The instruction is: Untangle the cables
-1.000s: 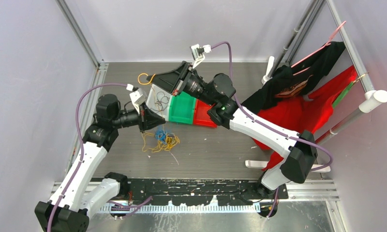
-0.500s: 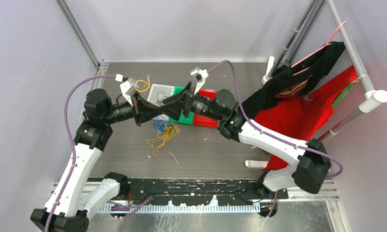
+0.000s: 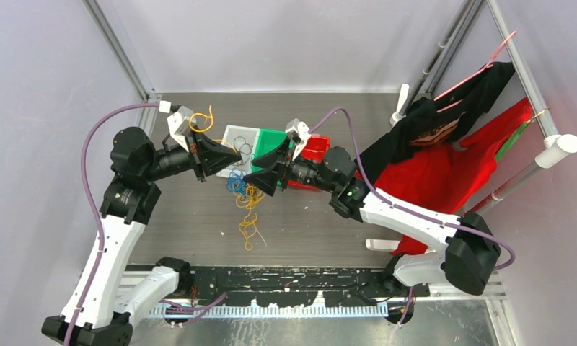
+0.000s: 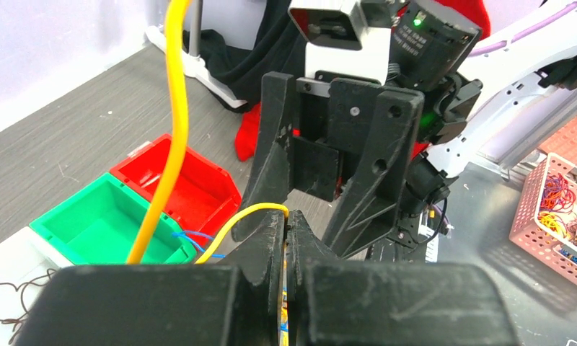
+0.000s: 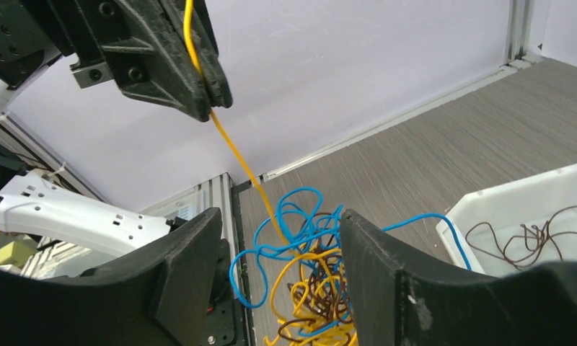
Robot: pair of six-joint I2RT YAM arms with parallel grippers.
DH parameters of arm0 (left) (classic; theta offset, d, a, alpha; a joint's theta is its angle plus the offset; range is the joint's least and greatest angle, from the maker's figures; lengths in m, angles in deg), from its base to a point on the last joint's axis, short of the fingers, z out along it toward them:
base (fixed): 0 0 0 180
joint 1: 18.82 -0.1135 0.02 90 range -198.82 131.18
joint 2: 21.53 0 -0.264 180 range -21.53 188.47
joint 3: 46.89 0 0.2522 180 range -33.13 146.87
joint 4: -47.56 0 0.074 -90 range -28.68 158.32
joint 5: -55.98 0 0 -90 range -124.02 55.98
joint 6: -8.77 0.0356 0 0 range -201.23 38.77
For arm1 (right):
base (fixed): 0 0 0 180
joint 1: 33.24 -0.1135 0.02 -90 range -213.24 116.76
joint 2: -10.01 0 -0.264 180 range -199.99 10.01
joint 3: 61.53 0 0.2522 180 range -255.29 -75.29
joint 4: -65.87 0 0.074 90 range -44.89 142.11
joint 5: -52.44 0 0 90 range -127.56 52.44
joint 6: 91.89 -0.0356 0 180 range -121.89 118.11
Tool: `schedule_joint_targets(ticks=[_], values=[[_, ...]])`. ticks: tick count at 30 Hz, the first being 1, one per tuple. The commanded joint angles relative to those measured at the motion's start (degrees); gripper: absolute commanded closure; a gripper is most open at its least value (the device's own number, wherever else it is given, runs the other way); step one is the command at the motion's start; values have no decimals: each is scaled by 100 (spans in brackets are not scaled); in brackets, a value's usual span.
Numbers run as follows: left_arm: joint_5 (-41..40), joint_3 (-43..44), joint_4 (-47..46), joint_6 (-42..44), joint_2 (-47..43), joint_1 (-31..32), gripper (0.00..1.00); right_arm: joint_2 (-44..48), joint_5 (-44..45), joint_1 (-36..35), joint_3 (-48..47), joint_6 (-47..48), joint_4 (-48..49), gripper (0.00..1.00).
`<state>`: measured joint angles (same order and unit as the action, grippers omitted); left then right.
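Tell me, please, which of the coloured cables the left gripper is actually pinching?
The yellow cable: it runs straight from the shut left gripper down into the tangle, whereas that tangle's blue cables and brown cables are held by neither gripper.

The desk [image 3: 307,231] has a grey top that looks like wood. Pale walls [image 3: 285,43] stand along its far, left and right edges, and they look a little purple. Silver posts [image 3: 117,47] rise at the far left and far right corners. By the right edge, a red cloth [image 3: 451,166] and a black cloth [image 3: 423,119] hang on a white rack [image 3: 560,146]. A black strip [image 3: 300,281] runs along the near edge. The light is soft and even.
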<state>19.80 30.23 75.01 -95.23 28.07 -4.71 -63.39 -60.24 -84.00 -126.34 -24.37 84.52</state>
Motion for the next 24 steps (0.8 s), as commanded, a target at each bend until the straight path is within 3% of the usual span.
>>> schedule_joint_targets(ticks=[1, 13, 24], values=[[123, 327, -175, -145, 14, 17, 100, -352, -132, -6, -411, 35, 871, 36], [189, 774, -174, -387, 187, 19, 100, -1291, 126, -230, -685, -53, 1456, 64], [156, 1863, -205, -603, 530, 20, 100, -1679, 864, -320, 161, -55, 2084, 66]])
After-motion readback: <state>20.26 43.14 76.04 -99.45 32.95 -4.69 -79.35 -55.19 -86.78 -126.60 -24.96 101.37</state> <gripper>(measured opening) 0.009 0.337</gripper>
